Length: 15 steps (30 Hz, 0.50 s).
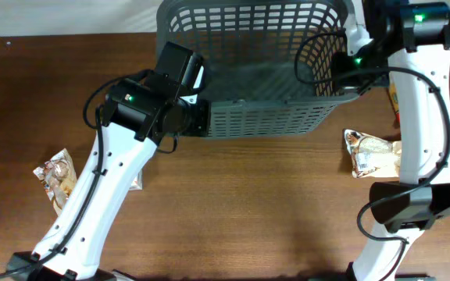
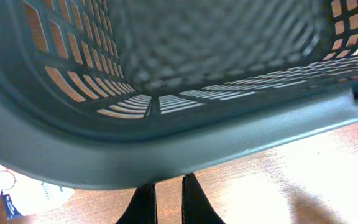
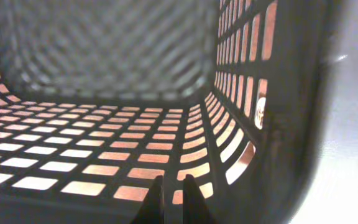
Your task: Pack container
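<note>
The container [image 1: 256, 117] is a large dark grey lattice basket at the back middle of the table, with its front wall facing the camera. My left gripper [image 1: 199, 117] is at its front left corner. In the left wrist view the fingers [image 2: 168, 180] are nearly closed, with their tips meeting the thick rim [image 2: 185, 146]. My right gripper [image 1: 341, 76] is at the basket's right side. In the right wrist view its fingers [image 3: 173, 182] are closed on nothing, in front of the lattice wall [image 3: 241, 124]. The basket's inside shows no packets.
A snack packet [image 1: 57, 176] lies at the left beside my left arm. Another packet [image 1: 372, 152] lies at the right next to my right arm, and a third [image 1: 395, 97] is partly hidden behind it. A white packet [image 2: 23, 190] shows under the rim.
</note>
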### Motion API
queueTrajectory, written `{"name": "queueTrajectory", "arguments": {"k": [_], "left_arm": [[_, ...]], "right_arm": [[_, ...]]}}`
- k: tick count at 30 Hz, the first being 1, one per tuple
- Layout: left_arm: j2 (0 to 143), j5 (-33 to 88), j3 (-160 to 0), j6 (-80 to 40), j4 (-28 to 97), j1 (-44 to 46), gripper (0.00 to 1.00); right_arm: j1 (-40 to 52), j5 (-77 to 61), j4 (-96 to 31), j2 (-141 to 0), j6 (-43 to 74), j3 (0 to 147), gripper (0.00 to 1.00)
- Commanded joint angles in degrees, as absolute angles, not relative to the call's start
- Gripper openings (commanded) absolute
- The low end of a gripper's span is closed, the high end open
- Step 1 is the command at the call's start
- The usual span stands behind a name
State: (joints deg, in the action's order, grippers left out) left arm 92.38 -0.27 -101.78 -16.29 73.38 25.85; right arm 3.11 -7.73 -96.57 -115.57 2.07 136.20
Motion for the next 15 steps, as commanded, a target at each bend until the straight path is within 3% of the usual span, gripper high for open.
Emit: {"name": "queueTrajectory", "arguments": {"k": [1,9,15], "left_arm": [[89.97,-0.89,-101.3,-16.1,73.76,25.89,0.02],[78.7,-2.79,-101.3,-15.66,75.37,28.01,0.02],[68.45,-17.98,-101.3,-21.43,83.24,25.47,0.02]], "right_arm": [[3.49,-9.98,-96.73,-115.77,1.28,142.19,0.04],[2.92,-13.43,-97.32,-114.83,4.43,158.1,0.04],[-3.73,-0.34,-97.32,-111.98,13.89,161.34,0.04]]}}
